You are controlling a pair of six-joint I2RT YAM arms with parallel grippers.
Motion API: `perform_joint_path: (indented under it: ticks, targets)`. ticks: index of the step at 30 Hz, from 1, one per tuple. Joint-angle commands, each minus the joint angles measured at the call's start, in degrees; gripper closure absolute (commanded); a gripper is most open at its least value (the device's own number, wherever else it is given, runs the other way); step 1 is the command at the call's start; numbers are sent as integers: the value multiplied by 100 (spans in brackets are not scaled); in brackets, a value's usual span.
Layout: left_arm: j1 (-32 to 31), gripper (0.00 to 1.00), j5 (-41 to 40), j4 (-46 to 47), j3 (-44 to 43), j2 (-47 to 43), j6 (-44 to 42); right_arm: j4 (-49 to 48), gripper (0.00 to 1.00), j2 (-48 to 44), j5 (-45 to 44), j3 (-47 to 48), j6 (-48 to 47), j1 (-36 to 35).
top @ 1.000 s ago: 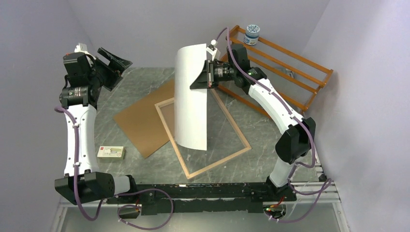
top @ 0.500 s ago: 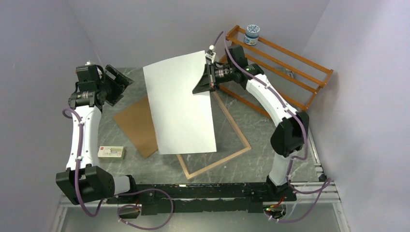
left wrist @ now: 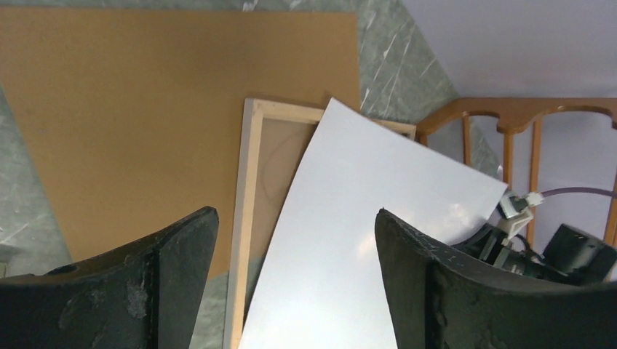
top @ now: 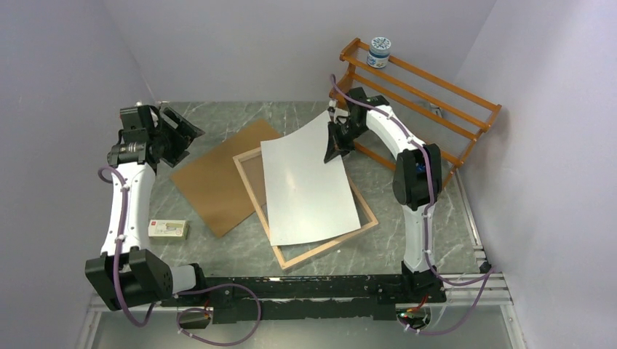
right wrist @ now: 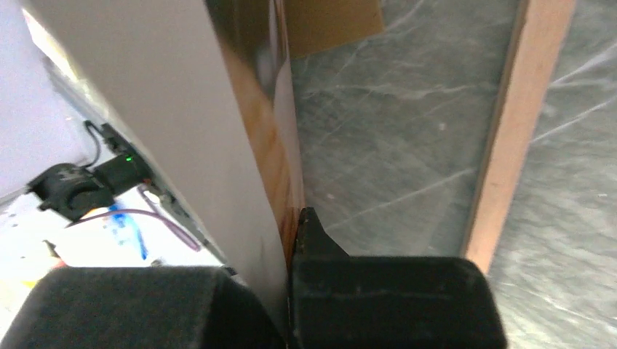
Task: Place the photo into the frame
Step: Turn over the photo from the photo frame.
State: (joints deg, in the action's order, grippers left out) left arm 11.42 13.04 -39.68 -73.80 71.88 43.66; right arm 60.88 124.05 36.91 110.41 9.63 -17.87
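The photo (top: 305,182) lies white back up, draped over the frame (top: 291,258), which lies on the table with its light wood back rim up. The photo's far right corner is raised. My right gripper (top: 333,149) is shut on that corner. In the right wrist view the photo (right wrist: 182,123) runs between the jaws, its orange-tan printed side facing the frame's rim (right wrist: 509,138). My left gripper (top: 178,131) is open and empty at the far left, above the table. Its wrist view shows the photo (left wrist: 364,240) and the frame (left wrist: 244,218).
A brown hardboard backing panel (top: 215,178) lies left of the frame, partly under it. An orange wooden rack (top: 429,94) stands at the back right with a small jar (top: 378,51) on top. A small box (top: 167,229) lies at the near left.
The right gripper has lowered the photo from upright and spread in the air down onto the frame, white back up. The left arm has dropped slightly.
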Motion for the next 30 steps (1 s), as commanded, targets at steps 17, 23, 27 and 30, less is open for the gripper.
perform_joint_path:
  ticks: [17, 23, 27, 30]
  targets:
    - [-263, 18, 1294, 887, 780, 1379, 20, 749, 100, 465, -589, 871, -1783, -261]
    - [-436, 19, 1449, 1250, 915, 1931, -162, 775, 100, 442, -735, 766, -1869, -298]
    - [-566, 19, 1435, 1397, 887, 2406, -258, 797, 97, 630, -929, 1060, -1877, -422]
    - [-666, 20, 1515, 1626, 863, 2728, -316, 701, 89, 748, -915, 1216, -1916, -571]
